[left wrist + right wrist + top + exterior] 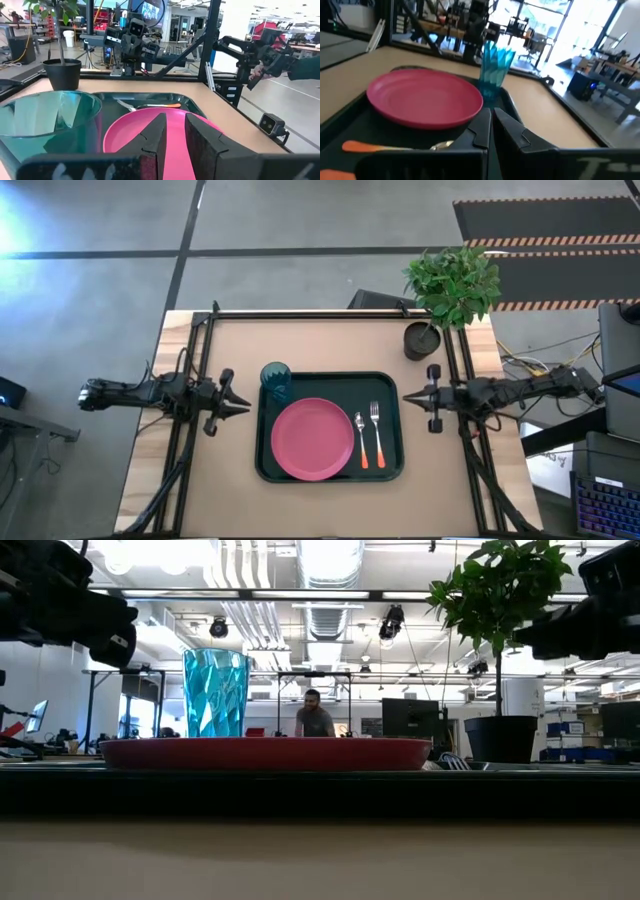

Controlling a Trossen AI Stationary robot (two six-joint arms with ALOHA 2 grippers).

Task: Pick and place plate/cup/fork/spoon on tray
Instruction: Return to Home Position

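Observation:
The dark green tray (392, 470) lies in the middle of the table. On it lies the pink plate (312, 438), left of centre. The spoon (361, 442) and the fork (377, 435) lie side by side to the plate's right, orange handles toward the near edge. The teal cup (276, 378) stands upright in the tray's far left corner. My left gripper (245, 408) is slightly open and empty just off the tray's left rim. My right gripper (407, 395) is shut and empty just off the tray's right rim. Both point at the tray.
A dark pot with a green plant (422, 340) stands at the table's far right, beyond the tray's far right corner. Black frame rails (195, 380) run along the table's left and right sides. Bare tabletop shows near and far of the tray.

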